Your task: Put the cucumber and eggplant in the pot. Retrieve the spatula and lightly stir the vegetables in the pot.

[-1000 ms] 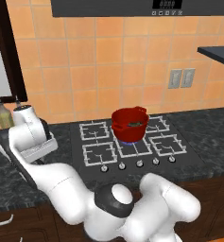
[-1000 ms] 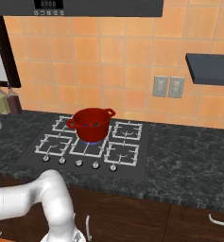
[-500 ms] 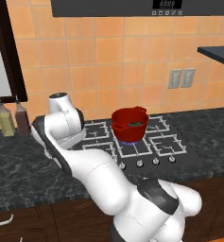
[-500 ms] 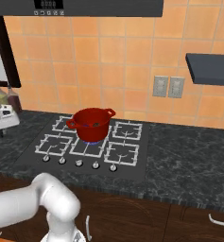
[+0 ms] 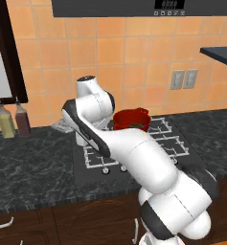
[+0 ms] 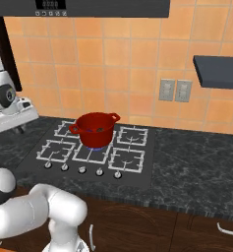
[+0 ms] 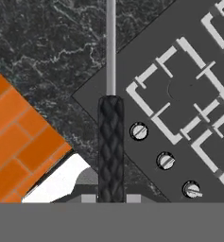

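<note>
- Gripper (image 7: 111,198) sits clamped on the spatula (image 7: 111,142), its two small finger tips pressed against either side of the handle at the bottom of the hand view.
- Seen from the hand, the spatula is a thin tool with a dark, cross-hatched grip that narrows into a slim silver-grey shaft; its head runs off the top edge and cannot be seen.
- Its long axis runs straight away from the hand, up the middle of the hand view, grip nearest the fingers and shaft pointing outward.
- Below the spatula lie the dark speckled stone counter (image 7: 52,52) and the corner of the black gas hob (image 7: 179,142) with its pale grates and three round silver knobs (image 7: 166,160).
- From the right base view the hand hangs above the counter, left of the hob and well apart from the pot.
- The round, deep, bright red cooking pot (image 6: 94,129) with two small side handles stands on the hob's middle burner, in front of the orange tiled wall (image 6: 128,59).
- Small dark pieces show dimly inside the pot (image 5: 130,119) from the left base view; their shapes cannot be told.
- Two bottles (image 5: 14,119) stand on the counter at the far left, by the wall.
</note>
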Robot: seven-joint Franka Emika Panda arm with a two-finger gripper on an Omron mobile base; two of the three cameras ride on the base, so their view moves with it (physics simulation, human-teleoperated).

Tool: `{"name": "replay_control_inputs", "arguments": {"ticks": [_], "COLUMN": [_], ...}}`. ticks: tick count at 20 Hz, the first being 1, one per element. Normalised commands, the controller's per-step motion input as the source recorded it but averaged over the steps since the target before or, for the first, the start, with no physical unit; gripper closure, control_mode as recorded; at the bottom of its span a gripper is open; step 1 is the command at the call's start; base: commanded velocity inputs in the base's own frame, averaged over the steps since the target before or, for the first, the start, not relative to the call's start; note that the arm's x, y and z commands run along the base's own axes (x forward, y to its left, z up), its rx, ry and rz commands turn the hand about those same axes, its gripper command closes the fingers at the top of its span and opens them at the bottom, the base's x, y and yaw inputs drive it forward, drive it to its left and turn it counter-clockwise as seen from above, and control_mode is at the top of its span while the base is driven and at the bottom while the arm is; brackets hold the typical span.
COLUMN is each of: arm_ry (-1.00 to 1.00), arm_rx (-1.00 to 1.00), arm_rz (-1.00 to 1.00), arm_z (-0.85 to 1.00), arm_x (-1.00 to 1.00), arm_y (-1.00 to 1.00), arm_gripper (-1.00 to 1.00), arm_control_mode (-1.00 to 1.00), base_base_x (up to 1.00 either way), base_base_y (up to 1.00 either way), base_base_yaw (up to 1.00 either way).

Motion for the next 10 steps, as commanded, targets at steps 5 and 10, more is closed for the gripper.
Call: {"name": "replay_control_inputs", "arguments": {"ticks": [5,10], "arm_ry": [0.00,0.00], "arm_rx": [-0.07,-0.07], "arm_rz": [0.20,0.21], "arm_z": [0.55,0.53], "arm_x": [0.20,0.38], "arm_y": [-1.00,-1.00], "arm_gripper": [1.00,1.00], "arm_control_mode": [-1.00,-1.00], "base_base_x": [0.00,0.00], "base_base_y": [0.00,0.00], "base_base_yaw": [0.00,0.00]}}
